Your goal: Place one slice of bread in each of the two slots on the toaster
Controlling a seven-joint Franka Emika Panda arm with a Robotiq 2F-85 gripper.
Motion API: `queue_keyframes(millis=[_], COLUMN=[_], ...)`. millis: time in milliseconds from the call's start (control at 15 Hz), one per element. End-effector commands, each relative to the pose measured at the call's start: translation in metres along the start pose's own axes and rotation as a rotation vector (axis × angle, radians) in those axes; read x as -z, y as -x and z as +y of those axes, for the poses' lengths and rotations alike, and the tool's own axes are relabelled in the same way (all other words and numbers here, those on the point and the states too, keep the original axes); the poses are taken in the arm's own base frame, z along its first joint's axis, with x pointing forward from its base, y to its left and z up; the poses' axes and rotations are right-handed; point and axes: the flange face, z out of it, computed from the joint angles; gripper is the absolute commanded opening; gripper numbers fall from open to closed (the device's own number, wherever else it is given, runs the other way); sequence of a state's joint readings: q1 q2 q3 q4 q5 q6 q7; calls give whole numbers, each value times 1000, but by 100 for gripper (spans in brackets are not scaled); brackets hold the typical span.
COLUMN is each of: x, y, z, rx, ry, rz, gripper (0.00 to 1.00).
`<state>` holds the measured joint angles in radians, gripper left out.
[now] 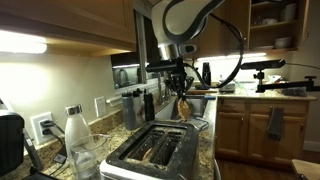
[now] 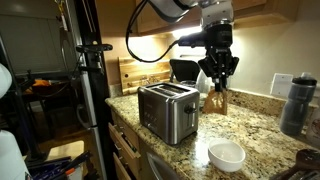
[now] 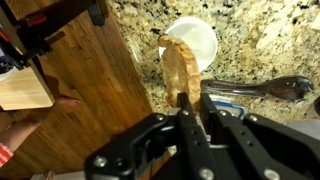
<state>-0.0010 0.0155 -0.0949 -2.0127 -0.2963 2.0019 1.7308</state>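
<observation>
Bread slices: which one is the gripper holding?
The slice hanging upright from the shut gripper, off the counter beside the toaster. The only other tan piece, dim, seems to sit inside the toaster.

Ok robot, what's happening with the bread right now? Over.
Gripper shut on bread slice, hanging above the counter. Toaster beside it, slice not in yet. Nothing seen between them. Over.
</observation>
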Motion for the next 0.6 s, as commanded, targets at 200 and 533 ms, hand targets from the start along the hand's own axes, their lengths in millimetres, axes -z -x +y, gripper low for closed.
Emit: queue_keyframes(millis=[200,533], x=[43,71], y=[19,32], z=[51,75], rx=[25,63], ry=[-36,-81], rz=[24,19], gripper=[5,5])
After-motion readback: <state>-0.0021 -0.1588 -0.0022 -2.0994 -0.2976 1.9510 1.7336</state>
